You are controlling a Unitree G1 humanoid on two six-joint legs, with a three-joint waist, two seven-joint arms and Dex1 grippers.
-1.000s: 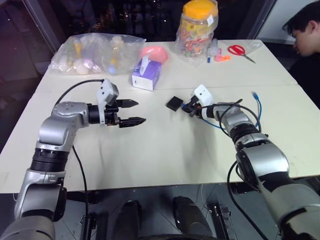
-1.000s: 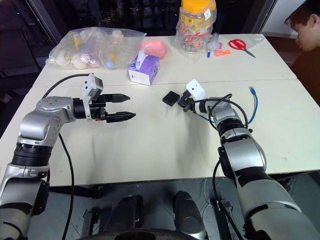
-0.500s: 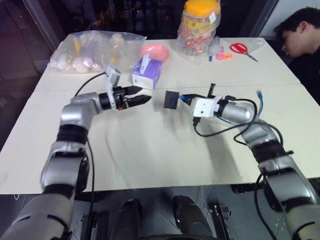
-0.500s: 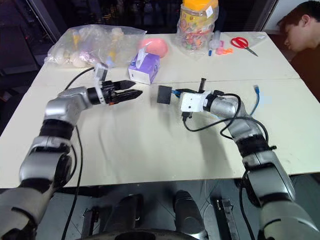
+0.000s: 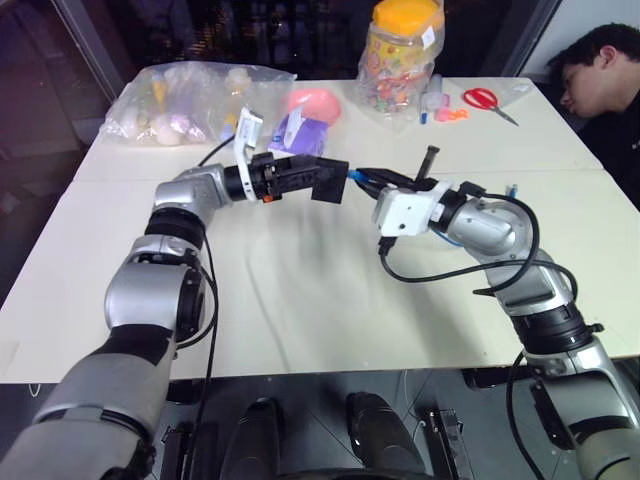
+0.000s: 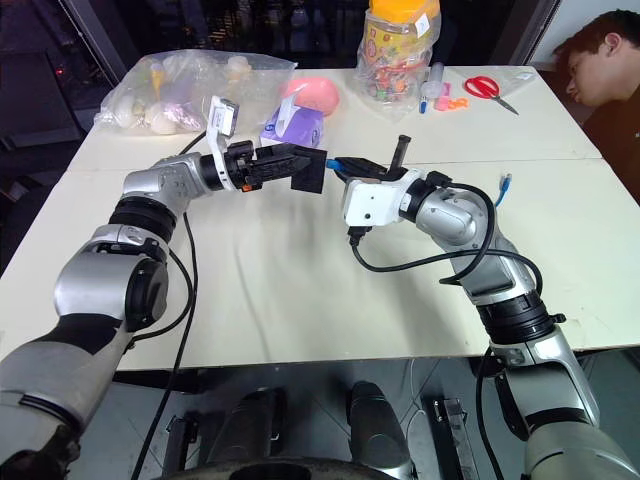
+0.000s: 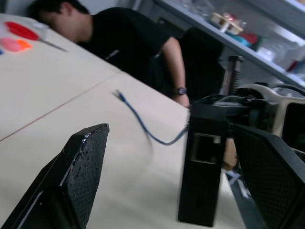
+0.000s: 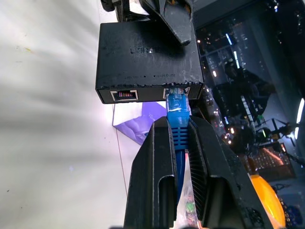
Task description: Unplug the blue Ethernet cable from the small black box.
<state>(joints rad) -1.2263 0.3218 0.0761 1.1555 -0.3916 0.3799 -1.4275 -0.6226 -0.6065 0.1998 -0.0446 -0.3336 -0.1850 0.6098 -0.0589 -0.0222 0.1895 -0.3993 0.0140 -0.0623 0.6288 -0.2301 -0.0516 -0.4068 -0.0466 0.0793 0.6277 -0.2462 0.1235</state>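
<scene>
Right arm: reaches up from the near right edge, elbow bent, forearm angled in toward the table's middle, wrist about level above the tabletop.
Right gripper (image 8: pixel 178 138): two black ribbed fingers pressed together on the cable just behind its plug; white camera block on the wrist.
Cable (image 8: pixel 178 117): thin bright-blue cord; its blue boot and clear plug sit in one port of the box. Past the wrist it trails over the table to a free end (image 6: pixel 507 183) near the right edge.
Box (image 8: pixel 147 59): small, flat, matte black, held up off the table between the two grippers at mid-table; two ports on the edge facing the right gripper, one free, one taking the plug.
Left arm: stretches from the near left across the table, forearm pointing toward the right arm, gripper about level.
Left gripper (image 5: pixel 305 178): broad black textured fingers spread wide, one on each side of the box; one finger lies over the box's flat face, though I cannot tell whether they press it.
Table (image 5: pixel 300 300): smooth cream top with a seam across it.
Tissue box (image 6: pixel 290 125): purple and white, just behind the left gripper.
Bag (image 5: pixel 190 100): clear crinkled plastic, far left.
Jar (image 5: pixel 400 45): clear, yellow-lidded, far middle.
Scissors (image 5: pixel 483 100): red-handled, far right.
Person (image 5: pixel 600 75): in black, at the far right corner.
</scene>
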